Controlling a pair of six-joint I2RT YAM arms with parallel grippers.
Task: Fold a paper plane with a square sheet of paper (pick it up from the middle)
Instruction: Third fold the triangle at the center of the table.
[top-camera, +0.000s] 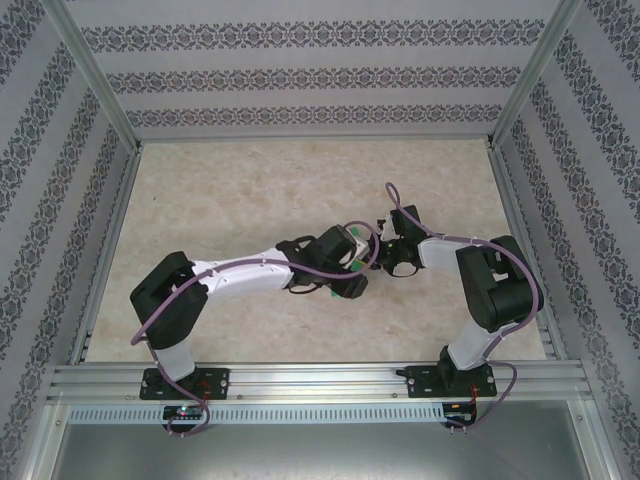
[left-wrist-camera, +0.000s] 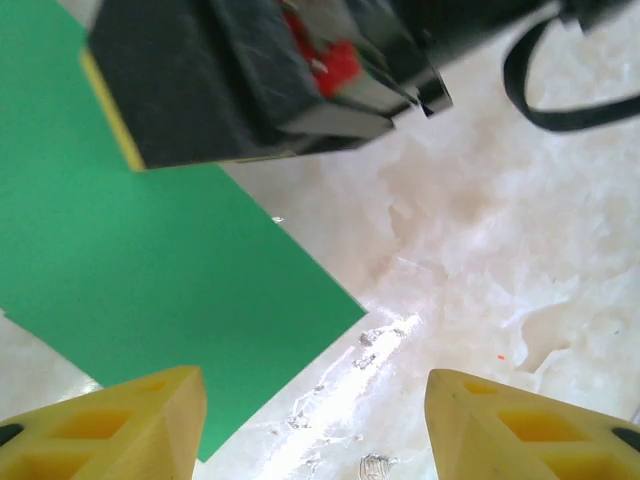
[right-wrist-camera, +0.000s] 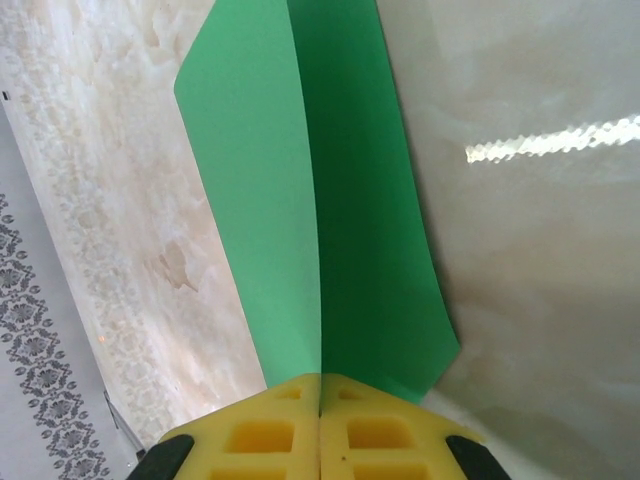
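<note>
The square sheet of paper (right-wrist-camera: 320, 200) is bright green and bent into a shallow V along a centre crease, not a paper plane's dart shape. My right gripper (right-wrist-camera: 320, 400) is shut on it, with the yellow fingertips pinching the crease at the near edge. In the left wrist view the sheet (left-wrist-camera: 150, 270) spreads across the left side under the right gripper's black body (left-wrist-camera: 250, 80). My left gripper (left-wrist-camera: 315, 430) stands open just beside the sheet's corner, with bare table between its fingertips (left-wrist-camera: 110, 430). From above, both grippers meet mid-table, left (top-camera: 348, 272) and right (top-camera: 372, 256), and a sliver of the sheet (top-camera: 352, 264) shows between them.
The marble-look table (top-camera: 250, 190) is walled by patterned panels and metal posts (top-camera: 95, 75). An aluminium rail (top-camera: 320, 380) carrying both arm bases runs along the near edge. Purple cables loop over each arm.
</note>
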